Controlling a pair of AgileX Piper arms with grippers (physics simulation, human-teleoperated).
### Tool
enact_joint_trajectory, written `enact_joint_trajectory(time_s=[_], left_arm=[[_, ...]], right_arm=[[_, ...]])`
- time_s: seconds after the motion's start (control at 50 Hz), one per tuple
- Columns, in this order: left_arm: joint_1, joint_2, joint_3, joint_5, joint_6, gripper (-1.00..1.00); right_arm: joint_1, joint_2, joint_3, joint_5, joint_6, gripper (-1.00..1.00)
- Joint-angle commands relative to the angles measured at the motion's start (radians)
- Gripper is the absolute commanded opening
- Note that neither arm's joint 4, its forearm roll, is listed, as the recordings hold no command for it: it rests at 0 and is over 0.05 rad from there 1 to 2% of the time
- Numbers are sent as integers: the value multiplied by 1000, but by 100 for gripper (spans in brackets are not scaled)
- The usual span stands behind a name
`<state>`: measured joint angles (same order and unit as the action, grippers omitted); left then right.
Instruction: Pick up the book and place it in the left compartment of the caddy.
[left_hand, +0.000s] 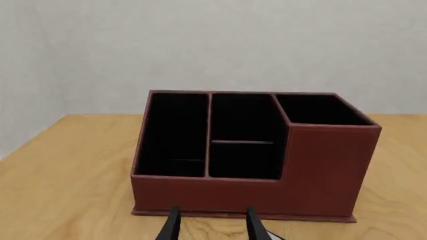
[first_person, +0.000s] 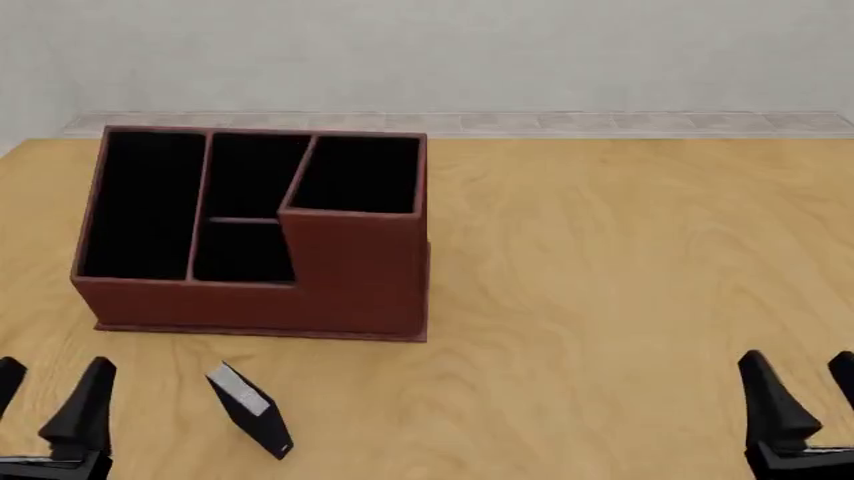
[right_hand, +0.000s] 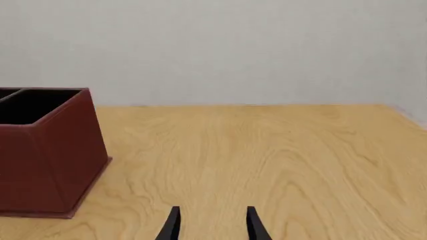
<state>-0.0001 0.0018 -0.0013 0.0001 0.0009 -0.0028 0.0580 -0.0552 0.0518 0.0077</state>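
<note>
Light is even and bright across all three views, soft with no glare on the wooden table (first_person: 601, 300). Shadows are faint: a thin dark rim under the caddy (first_person: 254, 235) at centre left of the front view. Its black-lined cells show no detail inside. Edges are sharp, without blur or visible bending at the corners. The light's source cannot be told, perhaps overhead.

no text, label, brand, number or sign can be read in any view: the caddy (first_person: 354, 285) has plain leather-look walls, and the book (first_person: 250, 408) shows only a bare black cover and white page edge.
</note>
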Motion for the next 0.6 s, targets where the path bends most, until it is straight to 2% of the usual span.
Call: enact_joint_trajectory(time_s=[0.02,0.34,0.46,0.6], left_arm=[[-1,4,-5,1,1,100],[-21,20,-20,1,10,100],[-50,71,-48,-21,10,100],[-62,237,-83,-128,16,100]], right_arm=[[1,-33,53,-67,19,100],[12,-19,53,-82,22,100],[10,-22,54,-81,26,100],[14,-12,53,-90,25,100]])
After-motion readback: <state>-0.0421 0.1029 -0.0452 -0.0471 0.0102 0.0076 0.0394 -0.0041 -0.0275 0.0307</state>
